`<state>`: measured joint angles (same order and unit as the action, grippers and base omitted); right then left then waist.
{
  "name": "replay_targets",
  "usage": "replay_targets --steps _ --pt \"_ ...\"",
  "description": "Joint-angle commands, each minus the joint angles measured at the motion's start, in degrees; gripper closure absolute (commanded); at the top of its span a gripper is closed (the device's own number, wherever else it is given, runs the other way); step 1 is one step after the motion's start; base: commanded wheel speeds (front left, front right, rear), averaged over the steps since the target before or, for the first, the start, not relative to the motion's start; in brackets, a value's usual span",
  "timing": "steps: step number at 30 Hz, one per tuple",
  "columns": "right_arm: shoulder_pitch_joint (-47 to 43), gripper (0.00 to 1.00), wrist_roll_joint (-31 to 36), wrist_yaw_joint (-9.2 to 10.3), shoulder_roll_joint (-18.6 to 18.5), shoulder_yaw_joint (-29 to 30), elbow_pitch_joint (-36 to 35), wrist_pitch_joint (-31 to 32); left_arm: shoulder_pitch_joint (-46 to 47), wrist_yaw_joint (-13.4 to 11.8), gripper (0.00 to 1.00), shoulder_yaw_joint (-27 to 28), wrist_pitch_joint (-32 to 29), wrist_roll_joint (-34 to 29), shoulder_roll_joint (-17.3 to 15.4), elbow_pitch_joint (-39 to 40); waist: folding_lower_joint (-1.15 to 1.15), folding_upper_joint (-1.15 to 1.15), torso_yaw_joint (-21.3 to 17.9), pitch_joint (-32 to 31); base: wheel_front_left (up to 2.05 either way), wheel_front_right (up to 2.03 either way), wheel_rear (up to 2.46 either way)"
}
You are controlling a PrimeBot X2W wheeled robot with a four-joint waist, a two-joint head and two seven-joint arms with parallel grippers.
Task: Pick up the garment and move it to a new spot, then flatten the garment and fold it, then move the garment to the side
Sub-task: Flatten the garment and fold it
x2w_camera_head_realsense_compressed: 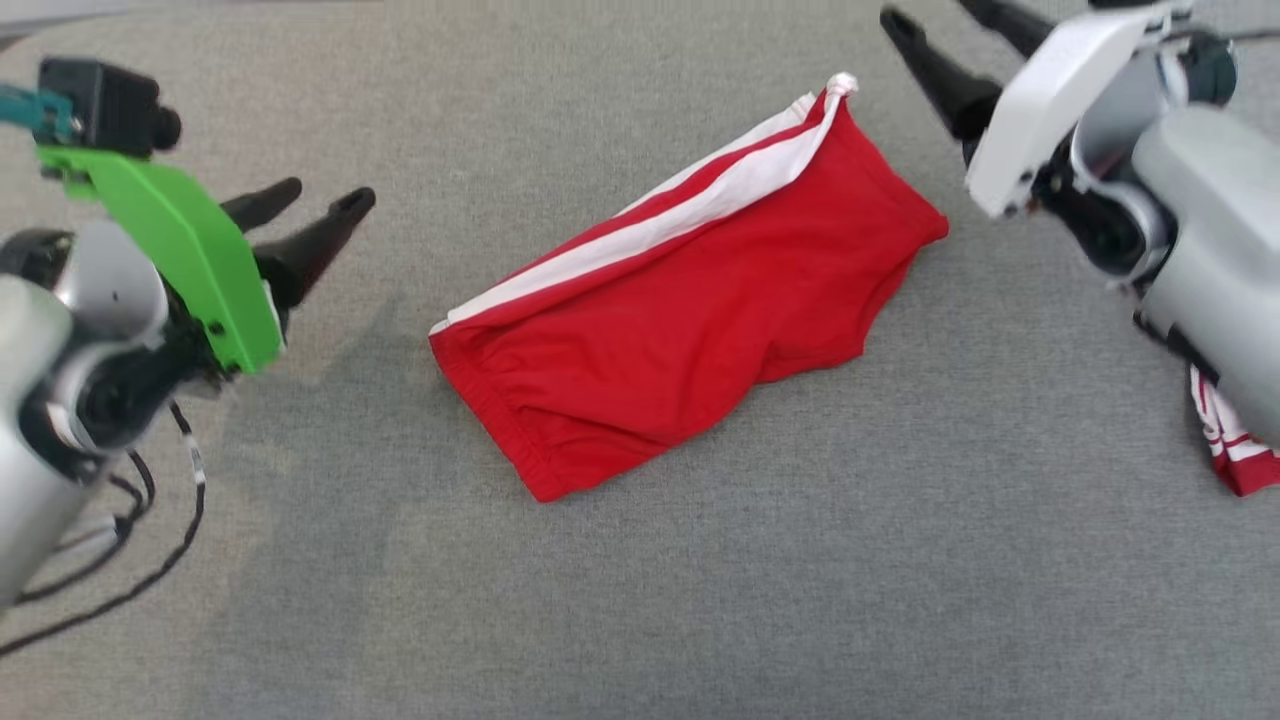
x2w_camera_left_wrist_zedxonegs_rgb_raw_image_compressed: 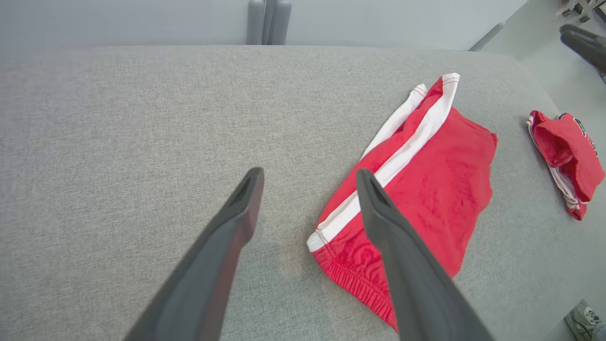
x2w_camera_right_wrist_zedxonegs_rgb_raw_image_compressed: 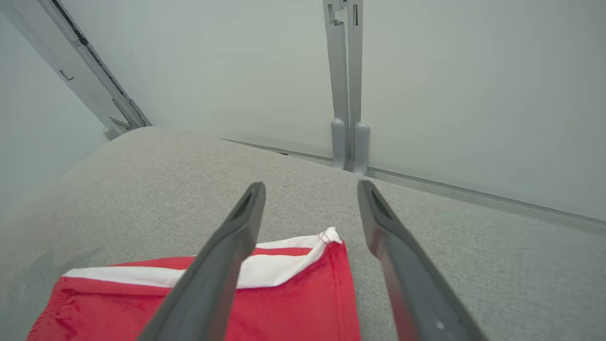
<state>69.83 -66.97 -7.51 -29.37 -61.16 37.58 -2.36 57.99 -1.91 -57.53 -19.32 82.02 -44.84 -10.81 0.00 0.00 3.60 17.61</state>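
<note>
The red shorts (x2w_camera_head_realsense_compressed: 690, 330) lie folded in the middle of the grey cloth surface (x2w_camera_head_realsense_compressed: 700, 600). In the head view they slant from 7 o'clock up to 1 o'clock. White stripes run along their 11 o'clock edge, and the stretchy waistband is at the 7 o'clock end.

The left gripper (x2w_camera_head_realsense_compressed: 328, 192) is at 9 o'clock, well apart from the shorts. Its fingers are apart and hold nothing. The right gripper (x2w_camera_head_realsense_compressed: 935, 12) is at 1 o'clock, near the striped corner. Its fingers are apart too and do not touch it.

Bare surface lies all around the shorts, widest toward 6 o'clock. Another red garment (x2w_camera_head_realsense_compressed: 1235, 450) sits at 3 o'clock, partly under the right arm.
</note>
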Motion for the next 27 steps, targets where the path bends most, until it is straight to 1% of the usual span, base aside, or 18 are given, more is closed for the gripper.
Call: replay_targets --steps 1,5,8,9,12,16,19,22,27 --pt "-2.44 0.00 -0.51 0.04 0.85 -0.27 1.06 -0.93 -2.26 -0.85 0.00 -0.52 3.13 -2.68 -0.18 1.29 0.00 0.00 -0.83 -2.81 0.00 0.00 0.00" --pt "-6.54 0.00 -1.17 0.04 1.68 -0.98 4.78 -2.33 -6.08 -4.90 0.00 -0.32 13.46 -8.04 0.78 4.09 0.00 0.00 0.29 -3.63 0.00 0.00 0.00" --pt "-8.47 0.00 -2.13 0.04 1.96 -1.17 7.42 -2.50 -8.51 -7.78 0.00 -0.01 19.86 -11.03 1.91 6.51 0.00 0.00 1.93 -3.38 0.00 0.00 0.00" --pt "-9.08 0.00 -2.58 0.05 1.74 -1.12 8.85 -2.33 -9.37 -8.74 0.00 0.21 22.01 -11.59 2.74 7.61 0.00 0.00 2.83 -3.21 0.00 0.00 0.00" --pt "-9.95 0.00 -4.15 0.04 1.29 -1.02 12.67 -0.69 -11.52 -11.02 0.00 0.85 27.17 -13.27 4.70 10.38 0.00 0.00 5.70 -2.34 0.00 0.00 0.00" --pt "-9.56 0.00 -5.85 0.04 0.51 -1.17 16.24 1.99 -14.80 -13.57 0.00 1.25 31.55 -14.02 7.03 13.47 0.00 0.00 9.48 -0.77 0.00 0.00 0.00" --pt "-9.15 0.00 -7.21 0.04 -0.22 -1.35 18.13 4.68 -17.82 -14.13 0.00 1.68 33.05 -13.48 8.51 14.38 0.00 0.00 12.13 0.38 0.00 0.00 0.00" --pt "-8.44 0.00 -8.23 0.04 -0.56 -1.47 19.95 6.76 -20.77 -13.96 0.00 3.10 33.99 -13.22 10.20 14.59 0.00 0.00 14.35 1.30 0.00 0.00 0.00" --pt "-8.99 0.00 -11.15 0.04 0.21 -0.77 22.61 11.95 -24.38 -14.35 0.00 5.77 34.57 -17.48 12.42 13.76 0.00 0.00 16.67 1.74 0.00 0.00 0.00"
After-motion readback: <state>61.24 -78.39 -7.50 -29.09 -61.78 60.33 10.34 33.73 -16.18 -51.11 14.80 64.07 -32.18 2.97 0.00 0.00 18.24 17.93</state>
